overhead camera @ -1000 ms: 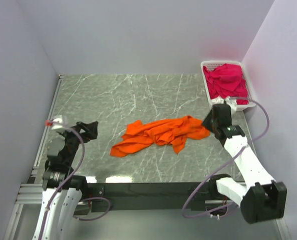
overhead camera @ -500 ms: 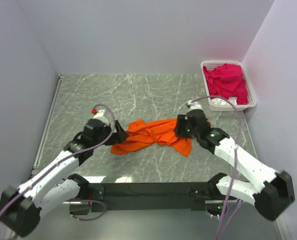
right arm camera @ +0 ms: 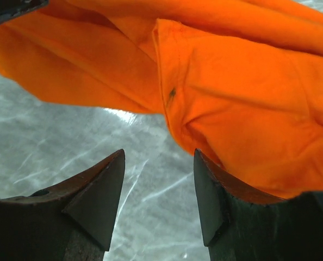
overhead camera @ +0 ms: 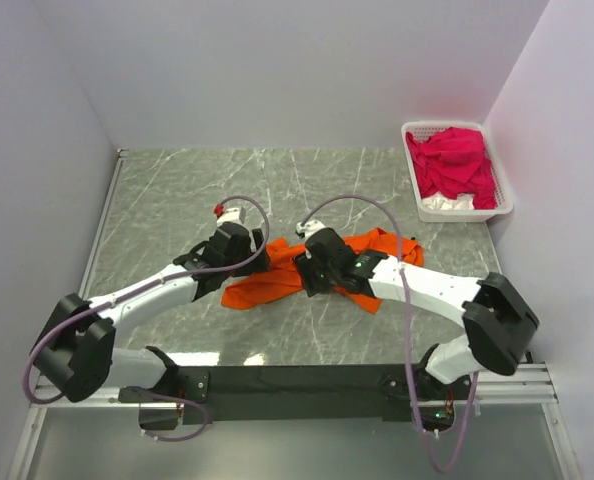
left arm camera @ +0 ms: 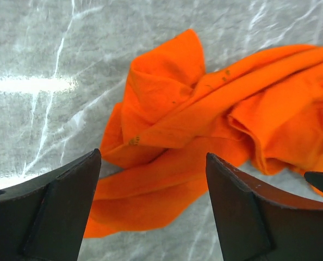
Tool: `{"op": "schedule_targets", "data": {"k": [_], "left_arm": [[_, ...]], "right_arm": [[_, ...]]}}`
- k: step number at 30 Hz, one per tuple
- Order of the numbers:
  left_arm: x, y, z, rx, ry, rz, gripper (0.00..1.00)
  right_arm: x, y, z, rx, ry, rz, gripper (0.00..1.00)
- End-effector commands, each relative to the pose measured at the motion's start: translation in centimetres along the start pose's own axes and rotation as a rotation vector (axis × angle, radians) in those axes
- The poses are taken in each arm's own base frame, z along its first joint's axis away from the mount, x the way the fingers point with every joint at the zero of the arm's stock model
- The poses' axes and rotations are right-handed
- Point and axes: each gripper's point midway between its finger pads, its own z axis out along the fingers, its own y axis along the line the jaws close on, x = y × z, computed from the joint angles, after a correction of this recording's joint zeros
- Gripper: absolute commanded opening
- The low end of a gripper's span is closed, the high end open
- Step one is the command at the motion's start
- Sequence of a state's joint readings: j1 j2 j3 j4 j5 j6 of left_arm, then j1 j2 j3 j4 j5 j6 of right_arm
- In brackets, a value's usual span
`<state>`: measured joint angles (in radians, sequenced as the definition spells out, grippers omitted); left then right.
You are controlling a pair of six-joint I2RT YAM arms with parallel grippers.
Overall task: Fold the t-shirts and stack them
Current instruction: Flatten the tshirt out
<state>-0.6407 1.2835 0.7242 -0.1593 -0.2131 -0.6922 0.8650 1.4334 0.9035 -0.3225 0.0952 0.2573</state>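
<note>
A crumpled bright orange t-shirt [overhead camera: 277, 285] lies in the middle of the marble table; it also shows in the left wrist view [left arm camera: 205, 125] and the right wrist view [right arm camera: 248, 98]. My left gripper [overhead camera: 259, 262] is open over the shirt's left part, jaws wide apart and empty [left arm camera: 153, 206]. My right gripper [overhead camera: 307, 275] is open over the shirt's middle, empty, with cloth beside one finger [right arm camera: 159, 204]. Magenta-pink t-shirts [overhead camera: 455, 160] lie heaped in the white basket [overhead camera: 500, 213] at the back right.
A white cloth [overhead camera: 447, 203] lies at the near end of the basket. Grey walls close in the table on the left, back and right. Both arms reach across the table's middle.
Both arms have swung inward from the table's sides to the orange shirt. The right gripper passed over the shirt's right part. Both grippers now sit close together.
</note>
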Motion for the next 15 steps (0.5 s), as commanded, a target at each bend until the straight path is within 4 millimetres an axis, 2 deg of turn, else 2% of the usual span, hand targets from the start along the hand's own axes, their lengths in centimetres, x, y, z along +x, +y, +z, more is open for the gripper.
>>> {"op": "schedule_targets", "data": {"k": [1, 5, 6, 11, 12, 15], "left_arm": [[-1.4, -1.3, 0.8, 0.027, -0.047, 0.003, 0.83], [-0.6, -1.4, 1.8, 0.035, -0.025, 0.003, 0.82], [-0.4, -1.5, 1.9, 0.036, -0.022, 0.005, 0.82], [-0.1, -1.9, 2.9, 0.043, -0.004, 0.014, 0.78], [-0.2, -2.1, 3.0, 0.046, -0.005, 0.016, 0.78], [-0.1, -2.2, 3.2, 0.044, -0.001, 0.019, 0.78]], "right_arm": [[-1.5, 0.6, 1.3, -0.01, -0.029, -0.029, 0.61], [-0.6, 0.4, 2.9, 0.016, 0.009, -0.037, 0.6], [-0.2, 0.0, 3.5, 0.04, 0.021, -0.044, 0.57], [-0.3, -1.7, 3.6, 0.123, 0.006, -0.04, 0.33], [-0.8, -2.0, 3.1, 0.135, -0.014, -0.034, 0.22], [-2.1, -4.1, 1.7, 0.197, -0.064, 0.004, 0.0]]}}
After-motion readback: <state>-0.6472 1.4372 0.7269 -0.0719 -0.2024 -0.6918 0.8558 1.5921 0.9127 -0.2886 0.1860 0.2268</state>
